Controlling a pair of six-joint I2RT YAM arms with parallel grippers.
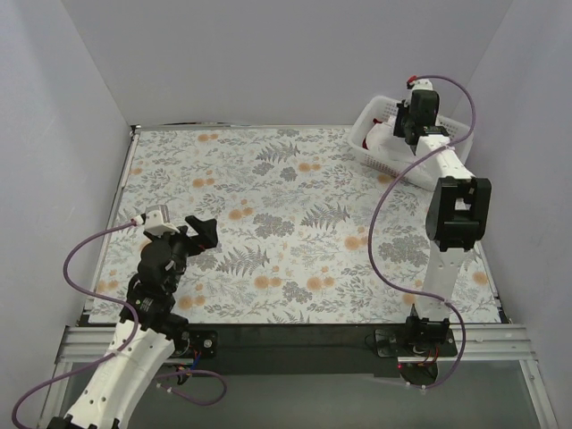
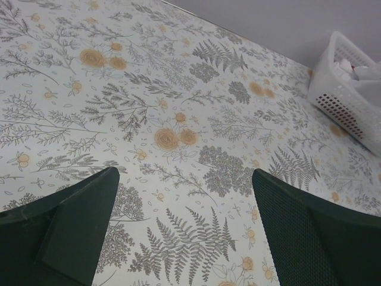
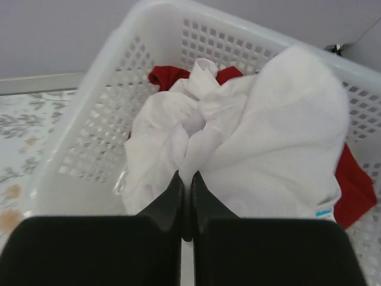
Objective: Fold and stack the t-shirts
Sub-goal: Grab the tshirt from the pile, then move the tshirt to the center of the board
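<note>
Left jaws apart | right jaws pinching white t-shirt (image 3: 268,137) in basket (image 3: 89,137) | floral table (image 1: 268,223), pale walls (image 1: 268,54)

The tabletop (image 1: 295,192) has a cloth with grey leaves and orange flowers on it. A white basket (image 1: 368,154) sits at about 1 o'clock, near the far corner. Some of a white t-shirt (image 1: 376,137) shows inside it, with a little bit of red cloth (image 1: 387,126) beside it. The right arm reaches up over the basket, and the right gripper (image 1: 401,123) points down into it. Its jaws are too hard to see from here. The left gripper (image 1: 203,231) hangs over the tabletop at about 8 o'clock, well apart from the basket, with its jaws apart.
</note>
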